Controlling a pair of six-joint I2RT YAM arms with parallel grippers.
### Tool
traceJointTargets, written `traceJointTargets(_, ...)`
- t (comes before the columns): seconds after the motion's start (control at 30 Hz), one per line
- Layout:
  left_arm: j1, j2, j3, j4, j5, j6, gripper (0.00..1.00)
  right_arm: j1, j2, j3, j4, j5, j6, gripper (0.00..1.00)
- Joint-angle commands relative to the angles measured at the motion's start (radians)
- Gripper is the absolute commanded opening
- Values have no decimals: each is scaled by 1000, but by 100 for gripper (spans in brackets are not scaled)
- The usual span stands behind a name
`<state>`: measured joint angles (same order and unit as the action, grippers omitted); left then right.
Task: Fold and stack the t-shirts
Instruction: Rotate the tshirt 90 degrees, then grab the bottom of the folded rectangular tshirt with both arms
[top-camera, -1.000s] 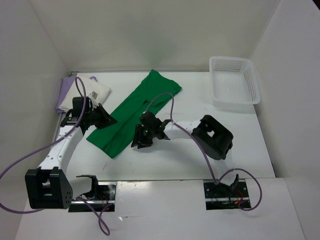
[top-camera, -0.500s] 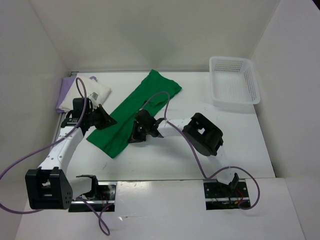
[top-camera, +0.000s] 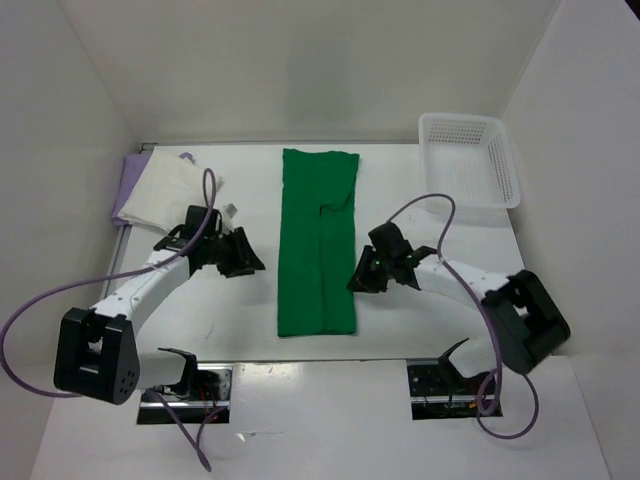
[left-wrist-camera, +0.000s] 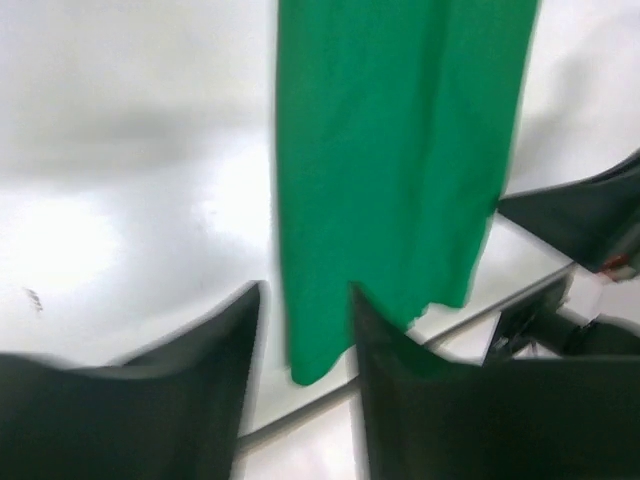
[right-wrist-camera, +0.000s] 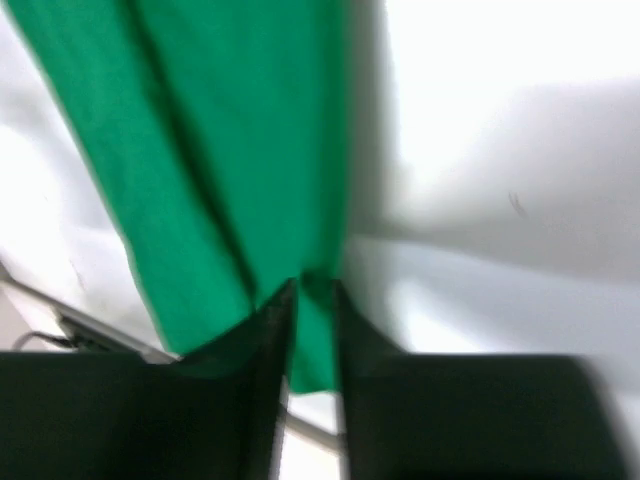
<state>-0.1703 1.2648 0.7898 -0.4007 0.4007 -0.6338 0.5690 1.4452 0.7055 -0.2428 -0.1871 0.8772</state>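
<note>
Top external is showing green t-shirt (top-camera: 317, 240) lying squared up in the middle of the table (top-camera: 400, 200) for folding, left gripper (top-camera: 250, 268) hovering jaws apart beside it, right gripper (top-camera: 356, 282) at its right edge, grip unclear.

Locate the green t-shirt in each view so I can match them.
Top external: green t-shirt, a long strip down the table centre.
Left wrist: shirt upper middle-right, beyond the fingers.
Right wrist: shirt across the left half, down to the fingers.
Shared landmark: the shirt's near hem by the table's front edge.
</note>
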Motion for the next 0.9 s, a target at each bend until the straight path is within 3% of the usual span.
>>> traceJointTargets(0.0, -93, 15, -35, -35, -28, -29, 55, 6, -98, -23, -56, 6, -11, 44)
traceJointTargets(0.13, -164, 73, -84, -26, 16, -55, 68, 6, -193, -93, -76, -9, 83, 51)
traceJointTargets(0.2, -188, 91, -93, -26, 36, -64, 68, 6, -276, -153, -87, -9, 107, 52)
traceJointTargets(0.23, -217, 91, -109, -26, 36, -64, 67, 6, -301, -170, -104, -9, 120, 52)
traceJointTargets(0.27, -233, 102, -121, -26, 36, -78, 57, 6, -325, -208, -104, -9, 140, 52)
traceJointTargets(0.37, -267, 102, -153, -36, 46, -102, 49, 32, -388, -268, -104, -37, 181, 52)
traceJointTargets(0.5, -279, 114, -178, -14, 73, -112, 49, 84, -379, -288, -58, -55, 218, 52)
traceJointTargets(0.87, -317, 179, -208, 30, 121, -121, 45, 118, -339, -344, 8, -77, 240, 34)
